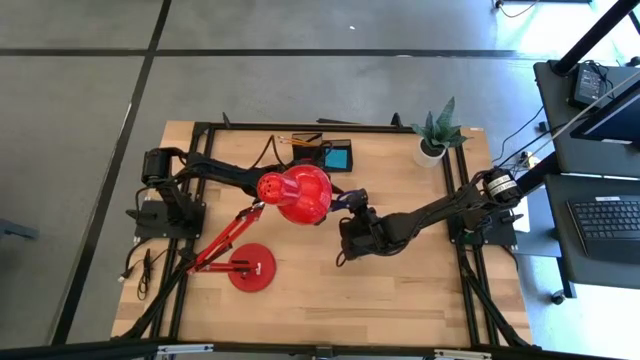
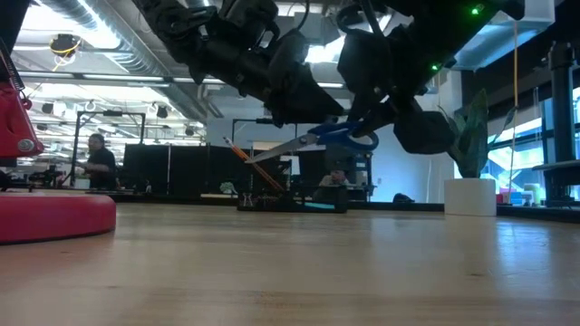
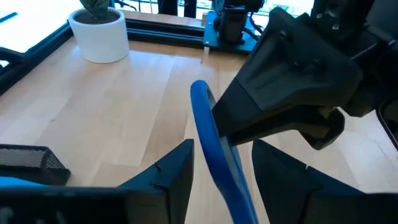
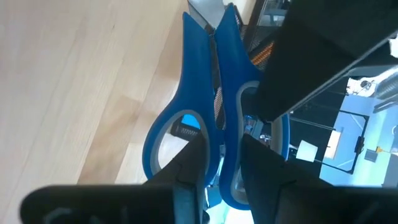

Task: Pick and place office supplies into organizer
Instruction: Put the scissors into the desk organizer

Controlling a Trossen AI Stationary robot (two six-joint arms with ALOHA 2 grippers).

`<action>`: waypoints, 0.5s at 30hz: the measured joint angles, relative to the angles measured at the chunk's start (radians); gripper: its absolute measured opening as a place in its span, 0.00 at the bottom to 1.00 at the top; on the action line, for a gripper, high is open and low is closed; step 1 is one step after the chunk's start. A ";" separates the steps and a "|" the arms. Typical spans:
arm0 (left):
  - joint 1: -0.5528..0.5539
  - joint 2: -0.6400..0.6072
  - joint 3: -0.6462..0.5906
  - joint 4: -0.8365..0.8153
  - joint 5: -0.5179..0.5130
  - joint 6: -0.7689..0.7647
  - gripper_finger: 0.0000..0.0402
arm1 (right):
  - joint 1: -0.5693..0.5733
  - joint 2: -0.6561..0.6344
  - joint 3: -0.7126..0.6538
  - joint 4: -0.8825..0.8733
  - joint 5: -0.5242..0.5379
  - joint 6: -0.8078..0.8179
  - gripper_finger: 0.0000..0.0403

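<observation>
The scissors (image 2: 313,140) hang above the tabletop (image 1: 400,290) — blades slanting down toward the organizer (image 1: 333,156). Both grippers meet at the blue handles (a handover, likely): right gripper (image 4: 221,158) fingers pinch a loop, left gripper (image 3: 221,171) fingers straddle the handle.

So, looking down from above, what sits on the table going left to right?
Red lamp base → red lamp head → right gripper with the scissors → potted plant.

The lamp (image 1: 285,200) stands left of centre on the table (image 1: 400,290). The organizer (image 1: 335,156) sits at the far edge. The plant (image 1: 433,135) is right of it.
</observation>
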 joint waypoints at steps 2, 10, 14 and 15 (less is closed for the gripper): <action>0.000 0.000 0.000 -0.002 0.006 -0.006 0.38 | 0.000 0.000 0.000 0.014 0.005 -0.001 0.20; 0.000 0.000 0.000 -0.001 0.044 -0.007 0.31 | 0.002 0.000 0.000 0.085 0.005 -0.078 0.20; 0.000 0.000 0.000 -0.001 0.044 -0.007 0.25 | 0.003 0.000 0.000 0.088 0.005 -0.097 0.20; 0.000 0.000 0.000 -0.002 0.044 -0.008 0.23 | 0.003 0.000 0.000 0.088 0.006 -0.098 0.20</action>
